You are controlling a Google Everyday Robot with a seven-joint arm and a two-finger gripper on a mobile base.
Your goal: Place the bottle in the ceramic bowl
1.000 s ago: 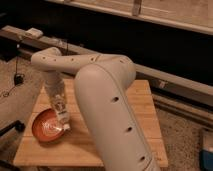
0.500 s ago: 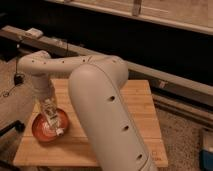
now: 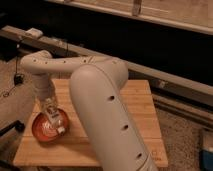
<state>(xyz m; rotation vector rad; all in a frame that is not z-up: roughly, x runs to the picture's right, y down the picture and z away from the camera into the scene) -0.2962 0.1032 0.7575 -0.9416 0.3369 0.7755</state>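
The orange-red ceramic bowl (image 3: 41,131) sits on the front left part of the wooden table (image 3: 142,102). My white arm reaches across the foreground, bends at the left, and comes down over the bowl. The gripper (image 3: 53,121) hangs above the bowl's rim, over its shiny centre. A pale slim shape at the gripper's tip may be the bottle. I cannot tell it apart from the gripper.
The arm's thick white link (image 3: 107,115) covers the table's middle. A metal rail (image 3: 165,80) runs along the dark wall behind the table. A blue object (image 3: 207,150) lies on the floor at the right. The table's left edge is close to the bowl.
The arm's elbow swung left and the gripper moved left, further over the bowl. In the last half second it has hardly moved.
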